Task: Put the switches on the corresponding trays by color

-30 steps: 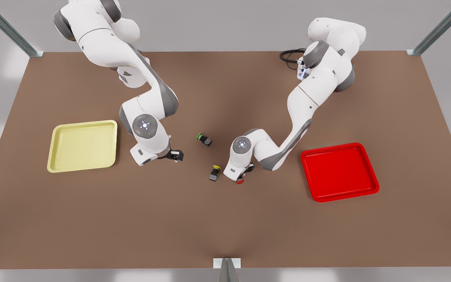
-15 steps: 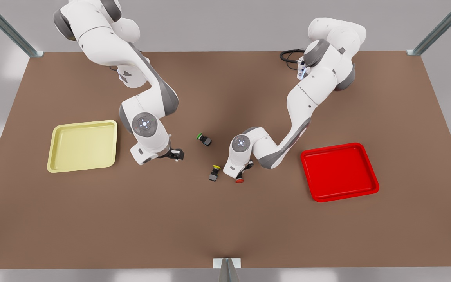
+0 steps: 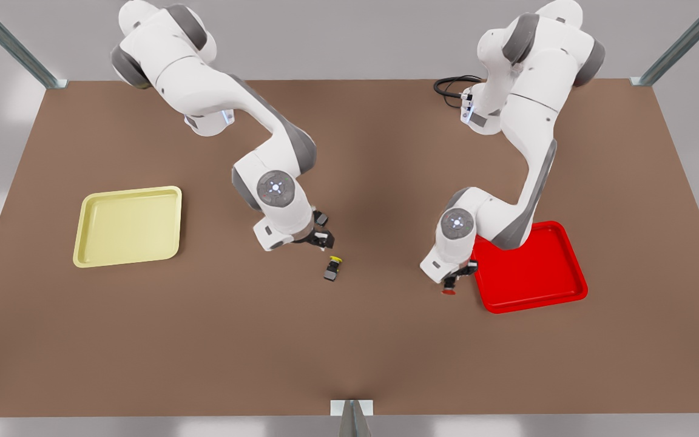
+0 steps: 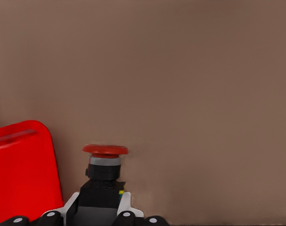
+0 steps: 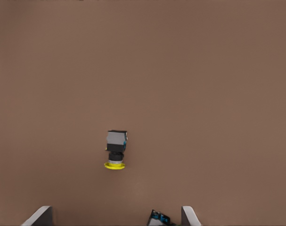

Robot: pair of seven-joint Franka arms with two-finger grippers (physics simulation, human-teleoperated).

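Holding the red switch is the left claw, the one on the front view's right: its fingers are clamped on the switch's black body, and in the left wrist view the red cap sticks out past the fingertips. It hangs just off the red tray, at about 9 o'clock of the tray in the front view, with the tray's rounded corner right next to the switch in the wrist shot. So the switch is beside the tray, not over it.

The right claw is on the front view's left side, near the middle of the brown worktop. Its fingers are spread apart with nothing between them. The yellow switch lies on its side on the worktop at roughly 5 o'clock from that claw in the front view, close but not touching. In the right wrist view it sits between the two finger tips but well ahead of them, grey block end away from the claw and yellow cap toward it.

The pale yellow tray sits way off toward 9 o'clock of the right claw, well apart from everything else.
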